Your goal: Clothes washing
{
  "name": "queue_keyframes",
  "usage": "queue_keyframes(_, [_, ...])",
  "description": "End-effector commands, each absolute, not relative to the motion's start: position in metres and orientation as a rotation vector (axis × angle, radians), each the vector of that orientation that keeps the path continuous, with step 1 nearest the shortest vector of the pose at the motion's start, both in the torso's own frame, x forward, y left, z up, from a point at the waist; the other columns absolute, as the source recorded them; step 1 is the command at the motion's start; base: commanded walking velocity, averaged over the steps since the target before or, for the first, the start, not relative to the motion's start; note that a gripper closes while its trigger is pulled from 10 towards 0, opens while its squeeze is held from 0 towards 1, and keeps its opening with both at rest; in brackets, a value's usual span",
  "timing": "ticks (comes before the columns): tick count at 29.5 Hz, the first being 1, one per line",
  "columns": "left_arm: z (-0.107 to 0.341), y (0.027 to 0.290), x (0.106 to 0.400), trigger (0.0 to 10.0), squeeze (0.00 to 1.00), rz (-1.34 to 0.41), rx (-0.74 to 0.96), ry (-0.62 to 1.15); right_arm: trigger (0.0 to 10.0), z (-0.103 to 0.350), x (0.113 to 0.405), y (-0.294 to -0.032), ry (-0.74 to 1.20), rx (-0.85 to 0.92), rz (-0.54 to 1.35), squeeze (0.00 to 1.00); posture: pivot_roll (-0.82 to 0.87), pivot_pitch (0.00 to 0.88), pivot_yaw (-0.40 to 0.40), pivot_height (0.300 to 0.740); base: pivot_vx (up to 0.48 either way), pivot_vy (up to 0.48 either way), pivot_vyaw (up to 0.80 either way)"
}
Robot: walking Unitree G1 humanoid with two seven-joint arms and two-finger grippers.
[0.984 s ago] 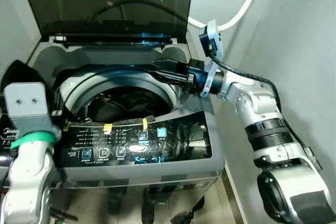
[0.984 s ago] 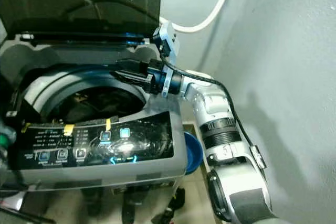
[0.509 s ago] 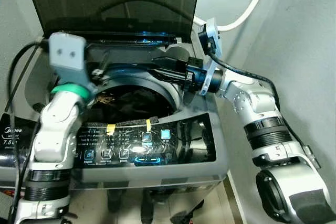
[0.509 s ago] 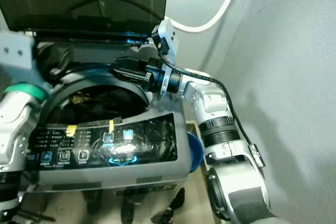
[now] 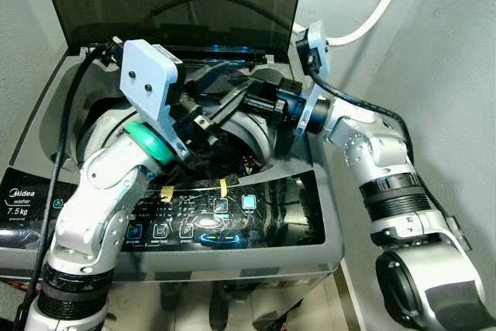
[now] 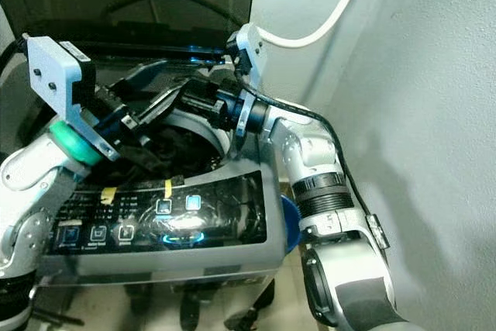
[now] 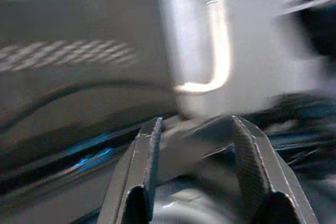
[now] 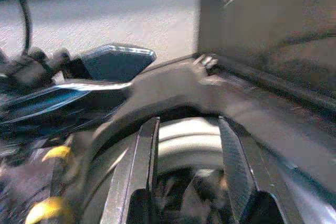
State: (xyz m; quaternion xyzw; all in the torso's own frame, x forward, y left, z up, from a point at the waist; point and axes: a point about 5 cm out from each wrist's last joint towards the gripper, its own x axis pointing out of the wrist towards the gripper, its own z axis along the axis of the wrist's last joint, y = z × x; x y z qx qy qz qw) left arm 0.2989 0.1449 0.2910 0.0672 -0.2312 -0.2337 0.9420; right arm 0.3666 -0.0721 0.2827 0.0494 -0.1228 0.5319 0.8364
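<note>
Centrally, hovering over the open washing machine (image 5: 310, 215) drum: left gripper (image 5: 221, 110) and right gripper (image 5: 252, 102), jaws parted and holding nothing, nearly crossing. Lying dark inside the drum at frame centre: clothes (image 5: 240, 162). Risking, probably, fingers colliding or snagging the rim.

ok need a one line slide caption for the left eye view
Both grippers, left gripper and right gripper, meet over the washing machine drum opening, its lid raised.
</note>
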Motion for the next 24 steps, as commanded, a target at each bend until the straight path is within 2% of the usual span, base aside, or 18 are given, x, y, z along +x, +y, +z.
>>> queue_keyframes(1, [0.289,0.171,0.307,10.0,0.00,-0.277,0.123,-0.433,10.0,0.271,0.370,-0.080,-0.276,0.157,0.952,0.00,0.20,0.038,0.012,0.740,0.000,0.000,0.00])
queue_keyframes(2, [0.289,0.171,0.307,10.0,0.00,-0.277,0.123,-0.433,10.0,0.271,0.370,-0.080,-0.276,0.157,0.952,0.00,0.20,0.038,0.012,0.740,0.000,0.000,0.00])
queue_keyframes(3, [0.285,0.187,0.308,10.0,0.00,-0.159,0.090,-0.404,10.0,0.258,0.369,-0.086,-0.294,0.238,0.798,0.00,0.20,0.033,0.015,0.740,0.000,0.000,0.00])
queue_keyframes(4, [0.285,0.187,0.308,10.0,0.00,-0.159,0.090,-0.404,10.0,0.258,0.369,-0.086,-0.294,0.238,0.798,0.00,0.20,0.033,0.015,0.740,0.000,0.000,0.00])
queue_keyframes(9, [0.256,0.205,0.304,10.0,0.00,-0.039,0.080,-0.294,10.0,0.226,0.355,-0.082,-0.253,0.102,0.711,0.00,0.18,0.029,0.018,0.740,0.000,0.000,0.00])
queue_keyframes(14, [0.249,0.203,0.301,10.0,0.00,-0.009,0.093,-0.281,10.0,0.218,0.349,-0.090,-0.250,0.223,0.612,0.00,0.16,0.018,-0.010,0.740,0.000,0.000,0.00])
queue_keyframes(16, [0.244,0.199,0.302,10.0,0.00,-0.005,0.071,-0.261,10.0,0.223,0.346,-0.095,-0.305,0.262,0.556,0.00,0.15,0.015,-0.018,0.740,0.000,0.000,0.00])
queue_keyframes(20, [0.231,0.189,0.302,10.0,0.00,-0.024,0.058,-0.210,10.0,0.239,0.342,-0.094,-0.396,0.314,0.525,0.00,0.15,0.015,-0.018,0.740,0.000,0.000,0.00])
queue_keyframes(24, [0.229,0.188,0.302,10.0,0.00,-0.028,0.056,-0.203,10.0,0.241,0.341,-0.094,-0.404,0.321,0.527,0.00,0.15,0.015,-0.018,0.740,0.000,0.000,0.00])
